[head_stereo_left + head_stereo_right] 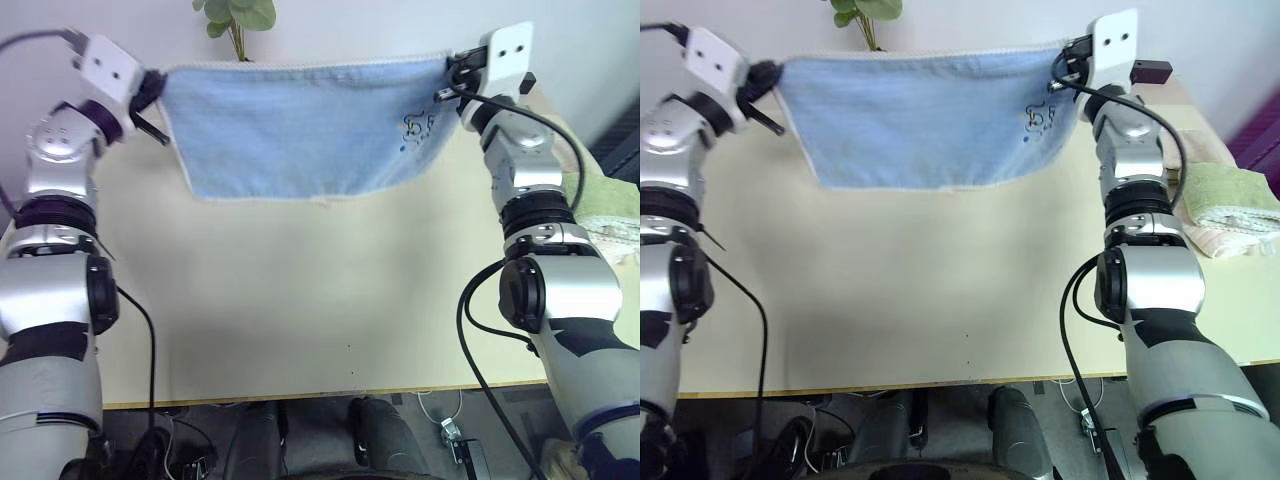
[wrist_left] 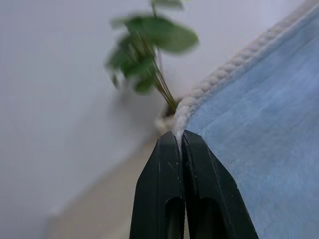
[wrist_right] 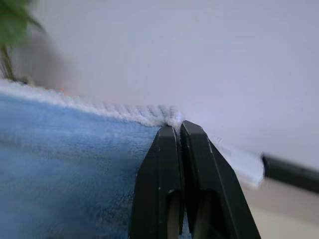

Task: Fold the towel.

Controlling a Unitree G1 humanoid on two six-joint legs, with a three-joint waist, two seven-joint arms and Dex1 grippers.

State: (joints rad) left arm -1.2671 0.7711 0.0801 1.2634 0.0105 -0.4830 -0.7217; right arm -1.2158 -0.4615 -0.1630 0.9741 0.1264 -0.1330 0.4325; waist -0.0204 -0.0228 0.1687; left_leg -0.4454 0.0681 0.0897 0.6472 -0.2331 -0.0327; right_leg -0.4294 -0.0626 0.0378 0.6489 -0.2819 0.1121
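towel (image 1: 300, 125): hangs spread above far table (image 1: 300, 320), marking near right corner | left gripper (image 2: 180, 137): clamped on left top corner | right gripper (image 3: 174, 130): clamped on right top corner | green towel (image 1: 1230, 195): far right

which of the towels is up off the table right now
The light blue towel, stretched between the left hand and right hand. The green towel and beige towel lie stacked at the table's right edge.
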